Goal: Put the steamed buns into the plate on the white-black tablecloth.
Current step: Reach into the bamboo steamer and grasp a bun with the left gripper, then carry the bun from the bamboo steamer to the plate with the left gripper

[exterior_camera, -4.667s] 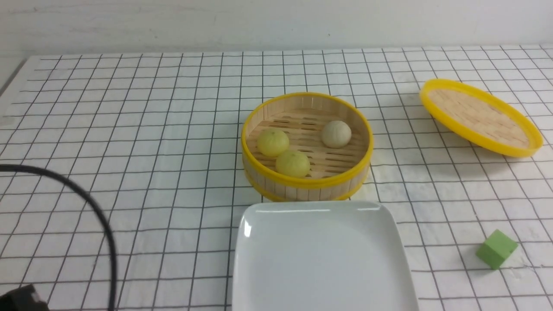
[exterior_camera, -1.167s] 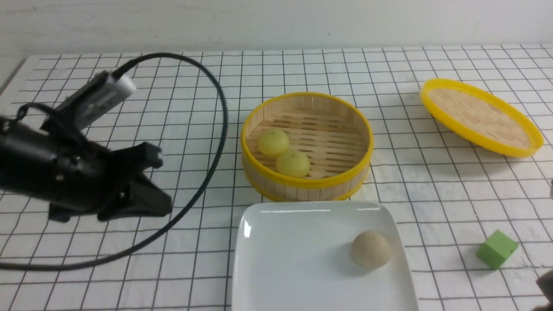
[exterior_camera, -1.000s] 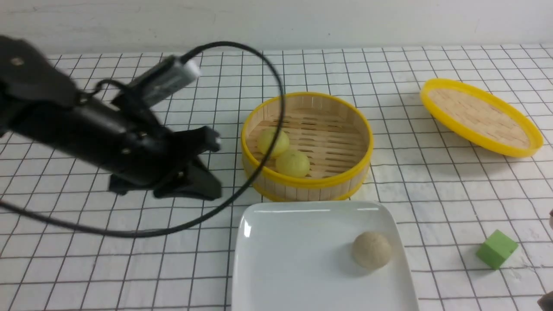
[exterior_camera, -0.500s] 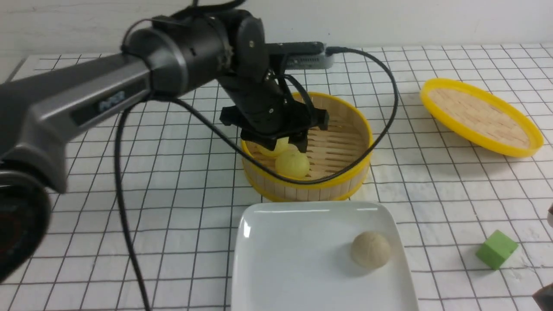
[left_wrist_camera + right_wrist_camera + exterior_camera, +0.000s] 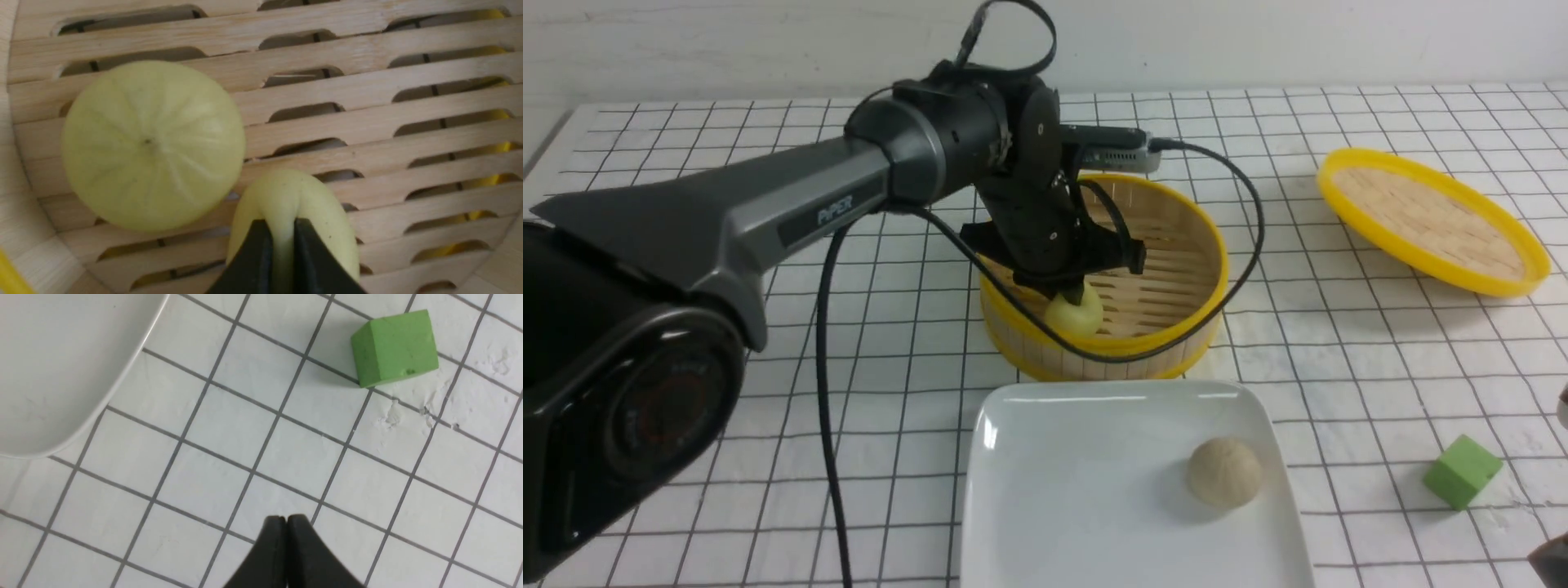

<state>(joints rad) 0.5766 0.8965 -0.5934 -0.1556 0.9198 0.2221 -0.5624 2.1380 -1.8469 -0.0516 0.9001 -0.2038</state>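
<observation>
Plate (image 5: 1078,490) glossy, smooth; steamer (image 5: 1168,208) slatted wood; tablecloth (image 5: 898,457) matt cloth

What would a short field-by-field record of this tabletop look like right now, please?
left gripper: shut on a yellow bun inside the steamer
other yellow bun: on the steamer slats, beside the held one
beige bun: on the plate
right gripper: shut, empty, above the tablecloth
lid: off, to the steamer's right
green cube: on the tablecloth, right of the plate
</observation>
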